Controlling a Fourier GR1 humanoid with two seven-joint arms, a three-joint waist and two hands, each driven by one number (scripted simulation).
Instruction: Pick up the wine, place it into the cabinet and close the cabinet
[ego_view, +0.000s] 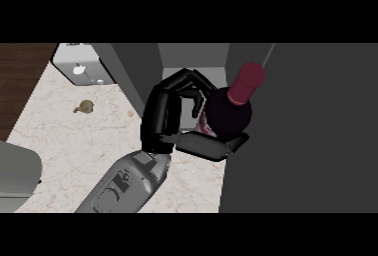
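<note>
The wine bottle (227, 116) is dark with a maroon cap (248, 82). My left hand (159, 117) is shut on it: the fingers (186, 80) curl over its far side and the thumb (210, 147) wraps its near side. The grey forearm (129, 182) comes in from the lower edge, left of centre. The bottle is held at the mouth of the dark grey cabinet (136, 70), just in front of its pale inner opening (193, 59). A large dark panel (303, 140), apparently the open door, stands right beside the bottle. The bottle's base is hidden. My right hand does not show.
On the marble counter (74, 140), a white box-like appliance (81, 67) stands at the back left, with a small brown object (85, 106) in front of it. A pale grey rounded shape (16, 170) sits at the left edge. Dark wood (22, 75) borders the counter.
</note>
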